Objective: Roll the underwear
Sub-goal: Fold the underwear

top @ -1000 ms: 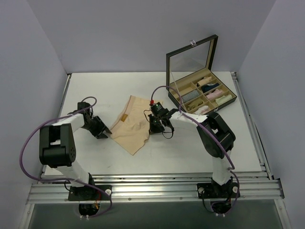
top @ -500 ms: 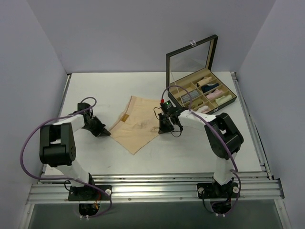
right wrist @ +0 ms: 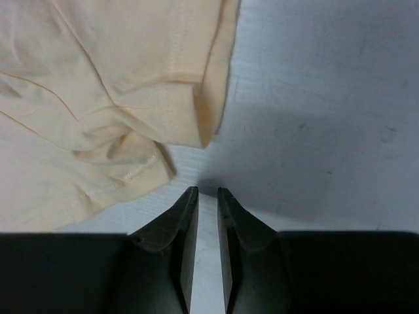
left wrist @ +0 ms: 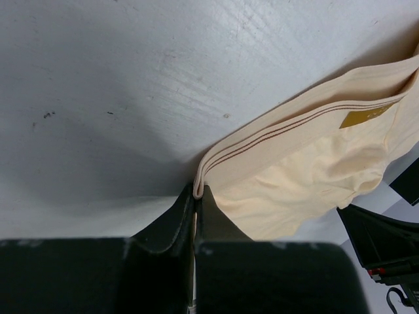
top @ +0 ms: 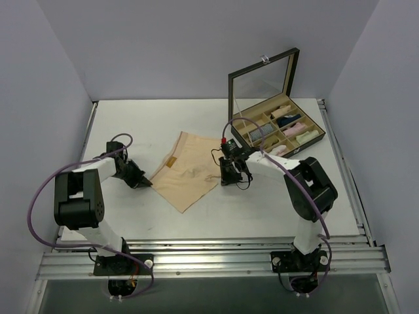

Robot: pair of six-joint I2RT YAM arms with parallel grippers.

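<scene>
The underwear (top: 186, 171) is a pale peach-beige garment lying spread flat on the white table between my two arms. My left gripper (top: 145, 184) is at its left corner. In the left wrist view this gripper (left wrist: 198, 190) is shut on the corner of the striped waistband, and the underwear (left wrist: 308, 170) stretches away to the right. My right gripper (top: 226, 181) stands at the cloth's right edge. In the right wrist view that gripper (right wrist: 207, 191) is slightly open over bare table with nothing between its fingers. The underwear's hem (right wrist: 98, 85) lies just beyond its tips.
An open dark box (top: 278, 131) with a glass lid stands at the back right, its compartments holding several cloth rolls. A metal rail (top: 209, 261) runs along the near table edge. Grey walls close in the left, back and right sides.
My left gripper has shut on the waistband corner. My right gripper drew the cloth's right edge to the right, then let go and opened a little. The underwear now lies flatter.
</scene>
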